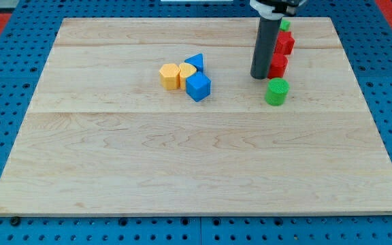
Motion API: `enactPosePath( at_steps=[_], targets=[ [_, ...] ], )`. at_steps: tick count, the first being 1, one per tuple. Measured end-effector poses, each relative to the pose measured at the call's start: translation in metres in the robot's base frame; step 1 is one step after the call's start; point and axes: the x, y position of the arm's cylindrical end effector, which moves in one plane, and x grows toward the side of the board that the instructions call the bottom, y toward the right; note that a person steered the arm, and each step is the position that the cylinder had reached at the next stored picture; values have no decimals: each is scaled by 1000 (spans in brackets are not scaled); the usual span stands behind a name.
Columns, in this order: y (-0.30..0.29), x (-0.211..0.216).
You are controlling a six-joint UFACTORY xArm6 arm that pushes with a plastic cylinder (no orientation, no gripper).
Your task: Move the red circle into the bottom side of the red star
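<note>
Wooden planks form the pale table top (182,163), which lies on a blue pegboard (5,68), and towards the view's left of centre sits a tight cluster: a yellow block (169,75) touching a second yellow block (186,71), with a blue triangular block (194,62) just behind them and a blue cube (198,87) in front. Further to the view's right my tip (259,77) rests on the wood, a bare rod with no fingers to part or close, just left of a red block (278,65) that touches another red block (285,43) above it; I cannot tell which is the circle and which the star. A green cylinder (276,91) stands just below-right of my tip, and a small green block (285,25) peeks out at the view's top.
</note>
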Motion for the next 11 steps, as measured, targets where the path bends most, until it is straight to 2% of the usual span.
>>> enactPosePath(
  at_steps=[2, 3, 4, 5, 7, 8, 9, 11],
  targets=[
    [35, -11],
    [35, 10],
    [61, 31],
    [105, 28],
    [85, -13],
    [83, -13],
    [84, 15],
    [70, 18]
  ],
)
